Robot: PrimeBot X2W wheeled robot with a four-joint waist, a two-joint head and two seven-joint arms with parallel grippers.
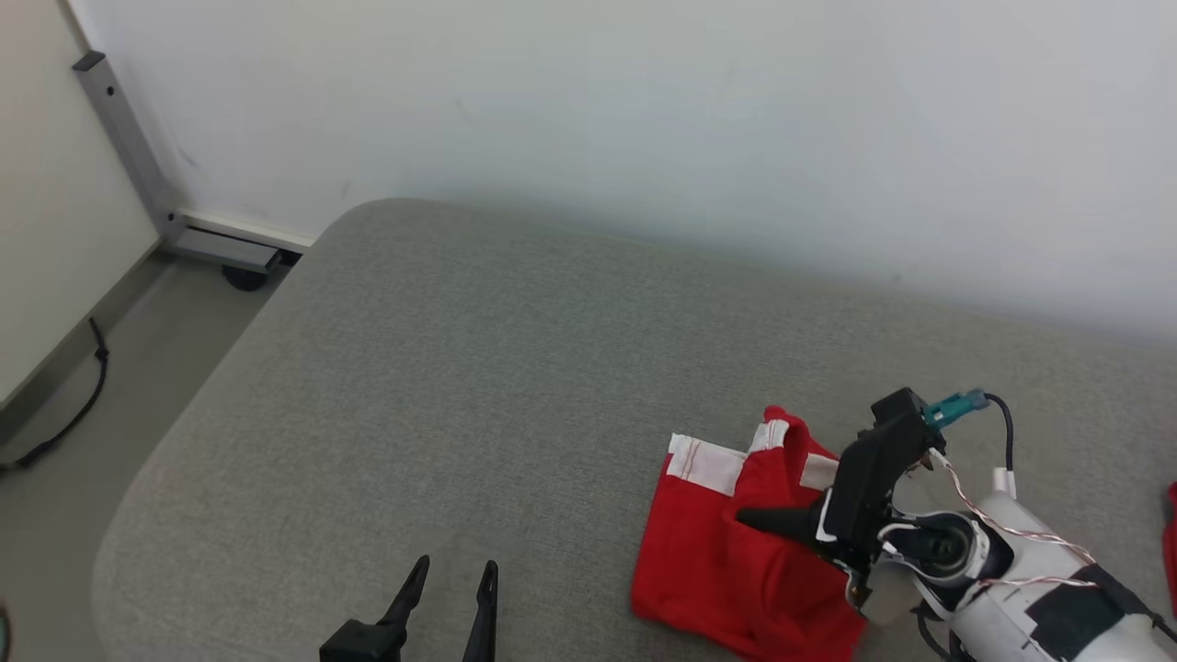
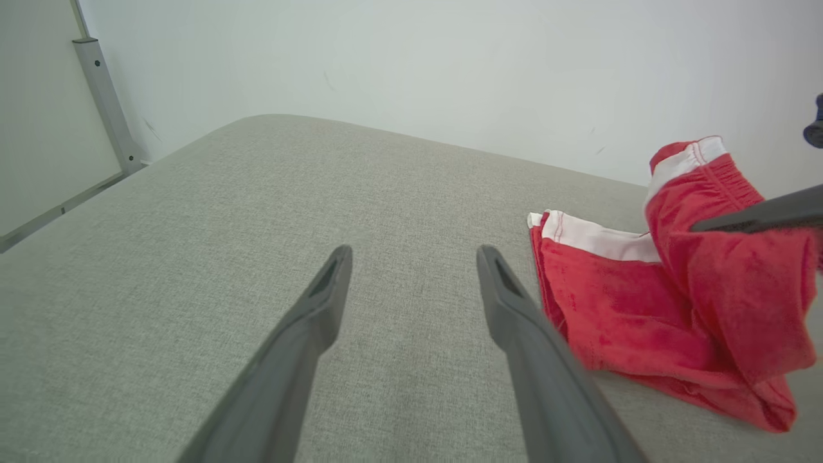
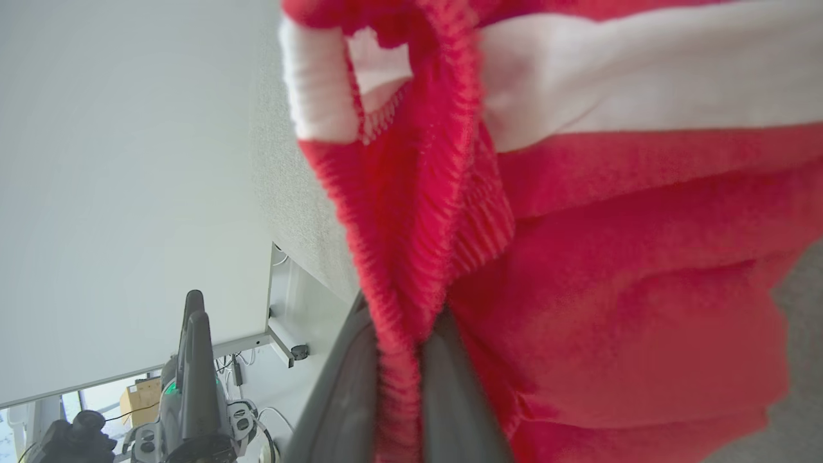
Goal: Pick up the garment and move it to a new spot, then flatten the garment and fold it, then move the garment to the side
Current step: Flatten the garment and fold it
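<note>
Pinching a fold of the red garment [image 1: 717,570] close to its ribbed waistband, the right claw [image 1: 756,520] has its fingers closed on the cloth; the right wrist view shows red fabric squeezed between them. The gripped part is raised, while the rest of the garment, with its white bands, lies crumpled on the right side of the grey padded surface [image 1: 441,368], near the front edge. The left claw [image 1: 457,575] is spread wide and holds nothing, low over bare surface to the garment's left. The step in hand looks like a brief pinch, and it probably wants a gentle release with the garment still on the surface, so nothing drags or catches. A single pinch will likely leave the cloth hanging bunched, so the carry should be gentle, toward the bare middle. The bite looks deep but could still slip from the ribbing. Lowering the loose end first should make flattening easier.
</note>
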